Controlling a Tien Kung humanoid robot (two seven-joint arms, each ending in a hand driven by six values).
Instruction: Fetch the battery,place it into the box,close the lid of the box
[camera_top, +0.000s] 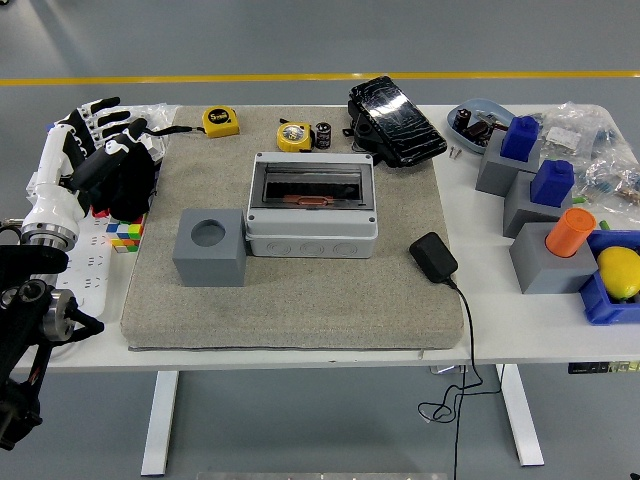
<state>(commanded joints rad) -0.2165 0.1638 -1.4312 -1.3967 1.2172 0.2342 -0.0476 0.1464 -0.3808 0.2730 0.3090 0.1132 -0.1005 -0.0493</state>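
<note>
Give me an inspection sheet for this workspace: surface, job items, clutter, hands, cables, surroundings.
Surface: white table with a grey mat on it.
Job's things: grey box mid-mat, its clear lid down; small black cylinder, likely the battery, behind the box, untouched.
Clutter: grey cube with a round hole, two yellow tape measures, black case, grey blocks with blue and orange pegs, lemon, bowl.
Hands: left hand at the table's left edge, fingers spread, holding nothing; right hand not seen.
Cables: black adapter, its cord hanging over the front edge.
Surroundings: grey floor, yellow line.
</note>
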